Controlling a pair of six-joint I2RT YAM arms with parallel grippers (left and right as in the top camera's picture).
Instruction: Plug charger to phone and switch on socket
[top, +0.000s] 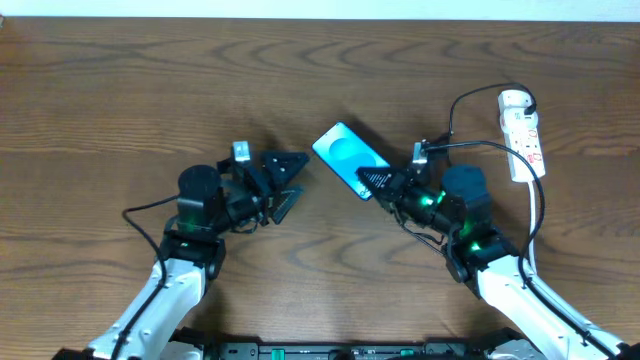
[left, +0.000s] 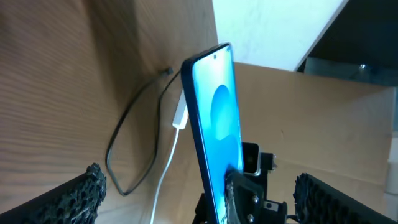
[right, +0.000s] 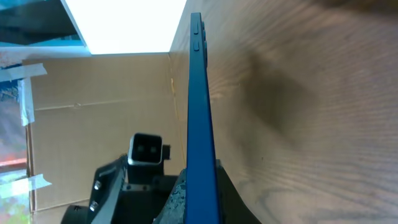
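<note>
The phone (top: 343, 152), with its blue-cyan screen lit, is held tilted above the table by my right gripper (top: 373, 183), which is shut on its near end. The right wrist view shows the phone (right: 198, 106) edge-on between the shut fingers (right: 202, 190). My left gripper (top: 300, 178) is open and empty just left of the phone; in its wrist view the phone (left: 214, 118) stands between the spread fingers (left: 198, 177). The charger, a black cable (top: 455, 105), arcs left from the socket (top: 522, 135) and loops on the table (left: 124, 155). I cannot make out its tip.
The socket's white cord (top: 531, 245) runs down beside my right arm and shows in the left wrist view (left: 165, 171). Cardboard walls stand past the table's left and right edges. Bare wood table (top: 150, 100) lies at the back and left.
</note>
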